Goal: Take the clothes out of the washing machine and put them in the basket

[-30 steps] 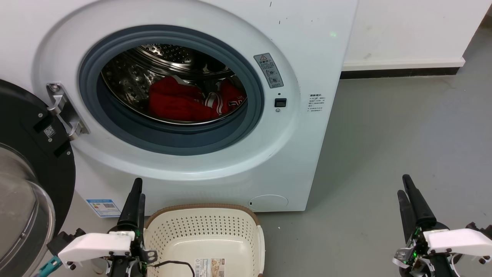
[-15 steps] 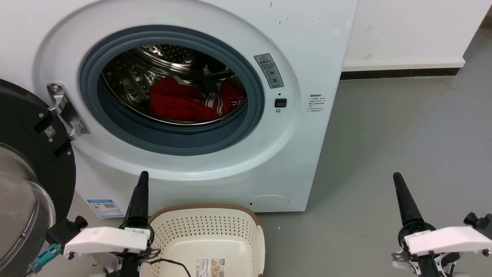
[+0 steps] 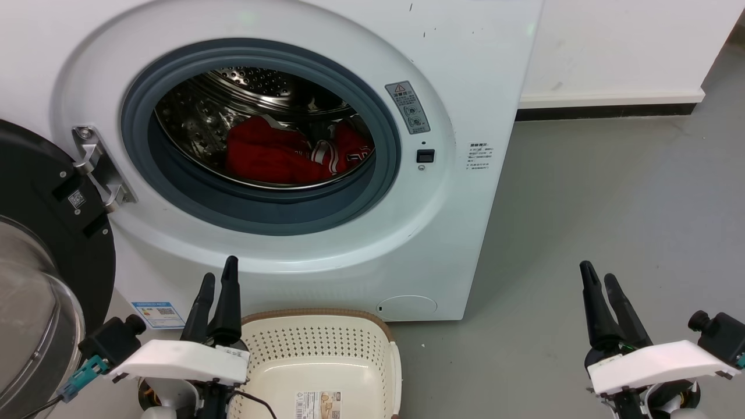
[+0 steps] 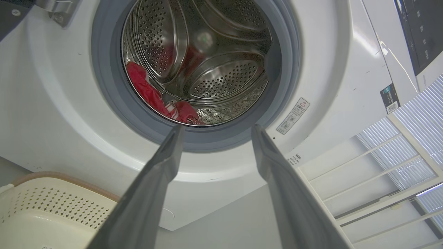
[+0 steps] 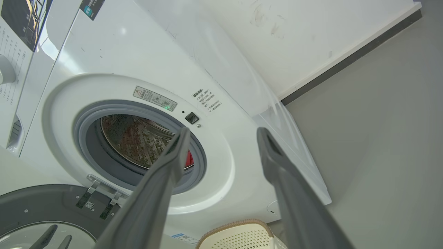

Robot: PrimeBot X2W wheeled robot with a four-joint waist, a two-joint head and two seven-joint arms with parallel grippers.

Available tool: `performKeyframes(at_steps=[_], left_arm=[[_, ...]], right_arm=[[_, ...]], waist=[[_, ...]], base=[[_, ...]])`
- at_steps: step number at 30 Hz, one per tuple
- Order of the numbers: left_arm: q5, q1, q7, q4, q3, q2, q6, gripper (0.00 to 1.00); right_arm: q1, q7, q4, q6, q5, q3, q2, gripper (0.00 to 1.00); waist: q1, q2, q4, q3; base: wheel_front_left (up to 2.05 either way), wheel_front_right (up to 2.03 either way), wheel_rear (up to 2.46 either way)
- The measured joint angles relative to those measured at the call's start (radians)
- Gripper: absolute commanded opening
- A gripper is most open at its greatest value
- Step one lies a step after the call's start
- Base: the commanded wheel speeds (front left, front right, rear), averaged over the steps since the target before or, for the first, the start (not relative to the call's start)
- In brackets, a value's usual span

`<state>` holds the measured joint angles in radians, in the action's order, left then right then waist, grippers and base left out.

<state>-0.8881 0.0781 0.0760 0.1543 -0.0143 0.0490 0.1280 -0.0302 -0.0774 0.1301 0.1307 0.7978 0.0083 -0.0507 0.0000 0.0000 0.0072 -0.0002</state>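
Clothes (image 3: 279,154) at drum (image 3: 192,116) bottom, none in basket (image 3: 314,340). Left gripper (image 3: 220,270), right gripper (image 3: 597,272) apart, empty. Next: reach in, pinch cloth.

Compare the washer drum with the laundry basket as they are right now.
The drum is shiny steel; the basket is cream plastic with a brown rim. The drum holds the red clothes; the basket's visible part holds none, just a paper label. The drum opens forward inside the washing machine; the basket opens upward on the floor. Both have perforated walls.
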Motion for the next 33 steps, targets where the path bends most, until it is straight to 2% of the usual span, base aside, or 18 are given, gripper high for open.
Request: performKeyframes(at_steps=[14, 33], left_arm=[[0.221, 0.0, 0.043, -0.006, 0.009, 0.0, 0.0, 1.0], [0.448, -0.003, 0.093, -0.008, 0.019, 0.0, -0.006, 1.0]], right_arm=[[0.01, -0.037, -0.013, 0.0, -0.215, 0.016, 0.0, 1.0], [0.016, -0.056, -0.026, 0.0, -0.439, 0.032, 0.0, 1.0]], waist=[[0.0, 0.0, 0.003, -0.002], [0.0, 0.0, 0.009, -0.006]], base=[[0.0, 0.0, 0.0], [0.0, 0.0, 0.0]])
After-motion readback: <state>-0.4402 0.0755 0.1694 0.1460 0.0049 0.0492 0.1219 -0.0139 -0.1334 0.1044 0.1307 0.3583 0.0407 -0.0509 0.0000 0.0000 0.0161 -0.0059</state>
